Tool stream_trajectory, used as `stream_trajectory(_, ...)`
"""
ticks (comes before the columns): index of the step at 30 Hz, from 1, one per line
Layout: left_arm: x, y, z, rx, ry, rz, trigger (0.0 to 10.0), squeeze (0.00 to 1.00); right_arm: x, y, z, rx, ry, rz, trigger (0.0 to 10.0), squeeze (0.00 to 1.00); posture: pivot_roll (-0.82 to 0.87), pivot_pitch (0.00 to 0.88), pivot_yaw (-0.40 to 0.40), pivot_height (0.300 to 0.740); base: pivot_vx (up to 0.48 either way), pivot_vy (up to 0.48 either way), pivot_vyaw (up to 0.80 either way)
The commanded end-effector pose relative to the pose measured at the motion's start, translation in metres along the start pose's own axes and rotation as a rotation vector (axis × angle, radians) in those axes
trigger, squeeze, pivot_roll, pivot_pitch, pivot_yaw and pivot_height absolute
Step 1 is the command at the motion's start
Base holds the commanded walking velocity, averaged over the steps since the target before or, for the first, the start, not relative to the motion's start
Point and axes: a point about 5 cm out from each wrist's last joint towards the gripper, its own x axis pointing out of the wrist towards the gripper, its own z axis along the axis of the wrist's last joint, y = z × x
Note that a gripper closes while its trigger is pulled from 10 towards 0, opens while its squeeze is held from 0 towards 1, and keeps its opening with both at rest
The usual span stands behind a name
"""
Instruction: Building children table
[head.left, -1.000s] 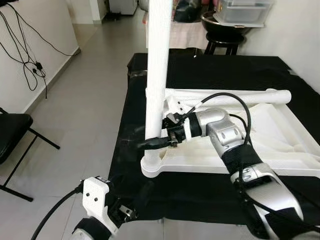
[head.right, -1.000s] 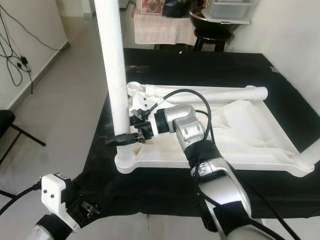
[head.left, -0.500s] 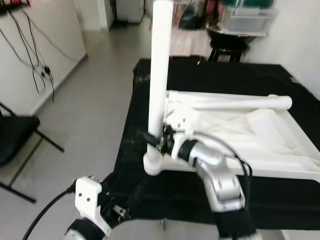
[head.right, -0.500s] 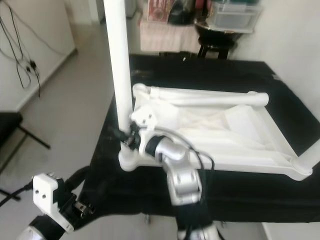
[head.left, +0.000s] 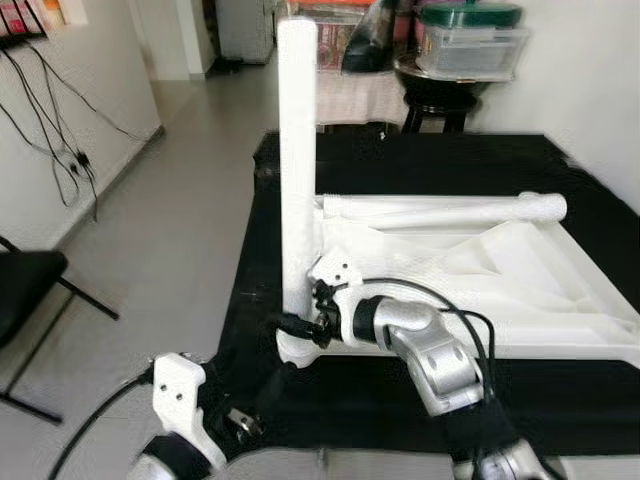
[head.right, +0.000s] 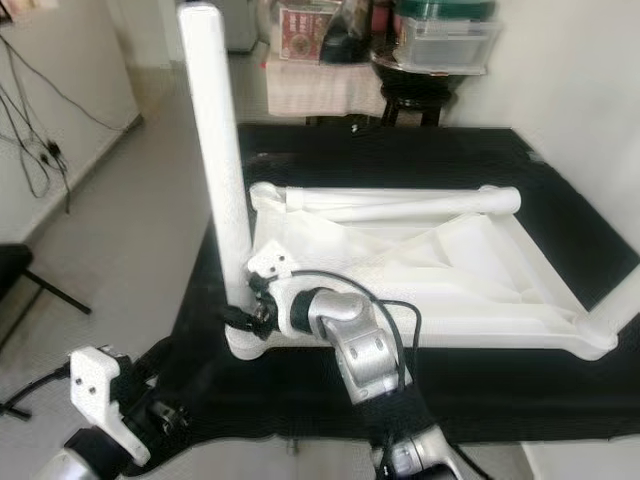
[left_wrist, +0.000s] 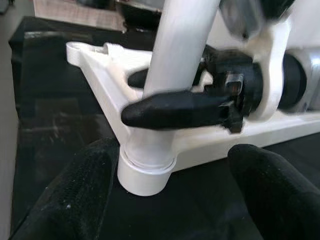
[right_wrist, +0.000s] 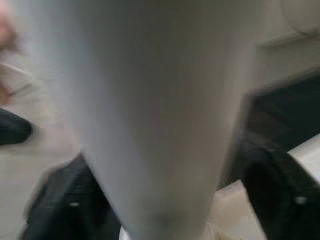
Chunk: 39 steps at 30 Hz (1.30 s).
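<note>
A white plastic children's table (head.left: 520, 290) lies upside down on a black cloth (head.left: 440, 160) that covers a low surface, filling the centre and right of the head camera frames. At the tabletop's near left corner, a white cylindrical table leg (head.left: 297, 150) stands upright in its round corner socket (left_wrist: 146, 170), rising to the top of the frame left of centre. A second white leg (head.left: 450, 210) lies flat across the far edge of the upturned table, just above the middle of the frame. The right gripper (head.left: 300, 328), on a silver arm reaching in from the lower right, sits low against the upright leg just above the socket; its two black fingers (left_wrist: 175, 107) lie on opposite sides of the leg and appear to pinch it. In the right wrist view the leg (right_wrist: 150, 110) is a blurred white column between two dark fingers. The left gripper (left_wrist: 170, 195) hangs low at the bottom left of the head frames, near the table's corner and apart from it; its fingers are spread wide with nothing between them, pointing towards the socket. A grey tiled floor (head.left: 170, 220) takes up the left side, with part of a black folding chair (head.left: 30, 290) at the left edge and cables (head.left: 60, 130) hanging on the white wall at upper left. A dark stool carrying clear plastic containers (head.left: 470, 45) stands at the top right.
</note>
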Motion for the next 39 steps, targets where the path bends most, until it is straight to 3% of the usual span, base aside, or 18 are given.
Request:
stream_trajectory(1, -0.001, 0.001, -0.003, 0.002, 0.020, 0.001, 10.0, 0.00, 0.003, 0.003, 0.016, -0.050, -0.068, 0.061, 10.0, 1.00, -0.05, 0.049, -0.032, 0.740, 0.000, 0.000, 0.00)
stream_trajectory(3, -0.001, 0.000, -0.002, 0.000, 0.019, -0.001, 10.0, 0.00, -0.005, 0.003, 0.023, -0.119, -0.078, 0.216, 10.0, 1.00, -0.04, 0.058, -0.035, 0.740, 0.000, 0.000, 0.00)
stream_trajectory(4, -0.001, 0.000, -0.002, 0.000, 0.019, -0.001, 10.0, 0.00, -0.005, 0.003, 0.023, -0.119, -0.078, 0.216, 10.0, 1.00, -0.04, 0.058, -0.035, 0.740, 0.000, 0.000, 0.00)
stream_trajectory(5, -0.001, -0.001, -0.002, -0.001, 0.016, -0.001, 10.0, 0.00, -0.009, -0.003, 0.027, -0.155, -0.054, 0.317, 10.0, 0.00, -0.04, 0.062, -0.039, 0.740, 0.000, 0.000, 0.00)
stream_trajectory(14, -0.002, -0.007, -0.001, -0.007, 0.009, 0.000, 10.0, 0.00, -0.010, -0.023, 0.037, -0.185, -0.024, 0.444, 10.0, 0.00, -0.03, 0.076, -0.051, 0.740, 0.000, 0.000, 0.00)
stream_trajectory(15, -0.002, -0.008, -0.001, -0.008, 0.009, 0.000, 10.0, 0.00, -0.010, -0.025, 0.039, -0.183, -0.027, 0.454, 0.0, 0.00, -0.03, 0.078, -0.055, 0.740, 0.000, 0.000, 0.00)
stream_trajectory(28, -0.001, -0.010, -0.002, -0.020, 0.006, -0.004, 10.0, 0.00, -0.020, -0.033, 0.033, -0.157, -0.024, 0.512, 0.0, 0.00, -0.06, 0.085, -0.061, 0.740, 0.000, 0.000, 0.00)
stream_trajectory(29, -0.001, -0.010, -0.002, -0.021, 0.006, -0.005, 10.0, 0.00, -0.023, -0.034, 0.029, -0.145, -0.039, 0.472, 0.0, 0.00, -0.06, 0.086, -0.065, 0.740, 0.000, 0.000, 0.00)
stream_trajectory(30, -0.001, -0.009, -0.002, -0.022, 0.006, -0.005, 10.0, 0.00, -0.021, -0.036, 0.023, -0.099, -0.061, 0.319, 0.0, 0.00, -0.06, 0.088, -0.069, 0.740, 0.000, 0.000, 0.00)
stream_trajectory(31, -0.001, -0.009, -0.002, -0.022, 0.006, -0.005, 10.0, 0.00, -0.021, -0.036, 0.023, -0.099, -0.061, 0.319, 0.0, 0.00, -0.06, 0.088, -0.069, 0.740, 0.000, 0.000, 0.00)
stream_trajectory(32, -0.002, -0.007, -0.002, -0.022, 0.007, -0.003, 10.0, 0.00, -0.005, -0.036, 0.010, 0.040, -0.163, -0.106, 0.0, 0.00, -0.09, 0.082, -0.065, 0.740, 0.000, 0.000, 0.00)
stream_trajectory(33, -0.002, -0.007, -0.002, -0.022, 0.007, -0.003, 10.0, 0.00, -0.005, -0.036, 0.010, 0.040, -0.163, -0.106, 0.0, 0.00, -0.09, 0.082, -0.065, 0.740, 0.000, 0.000, 0.00)
stream_trajectory(34, -0.003, -0.005, -0.002, -0.021, 0.007, -0.001, 10.0, 0.00, -0.002, -0.037, -0.004, 0.170, -0.200, -0.424, 0.0, 0.00, -0.09, 0.082, -0.065, 0.740, 0.000, 0.000, 0.00)
stream_trajectory(35, -0.002, -0.004, -0.001, -0.019, 0.007, -0.003, 10.0, 0.00, -0.003, -0.006, -0.027, 0.234, -0.101, -0.448, 0.0, 0.00, -0.08, 0.084, -0.051, 0.740, 0.000, 0.000, 0.00)
stream_trajectory(36, -0.002, -0.004, -0.001, -0.019, 0.007, -0.003, 10.0, 0.00, -0.003, -0.006, -0.027, 0.234, -0.101, -0.448, 0.0, 0.00, -0.08, 0.084, -0.051, 0.740, 0.000, 0.000, 0.00)
stream_trajectory(37, 0.001, 0.001, -0.003, -0.017, 0.012, -0.006, 10.0, 0.00, -0.002, 0.027, -0.037, 0.282, -0.003, -0.307, 0.0, 0.00, -0.11, 0.038, -0.035, 0.740, 0.000, 0.000, 0.00)
stream_trajectory(39, 0.001, 0.003, -0.004, -0.017, 0.016, -0.005, 10.0, 0.00, -0.001, 0.029, -0.034, 0.297, 0.011, -0.258, 0.0, 0.00, -0.11, 0.038, -0.035, 0.740, 0.000, 0.000, 0.00)
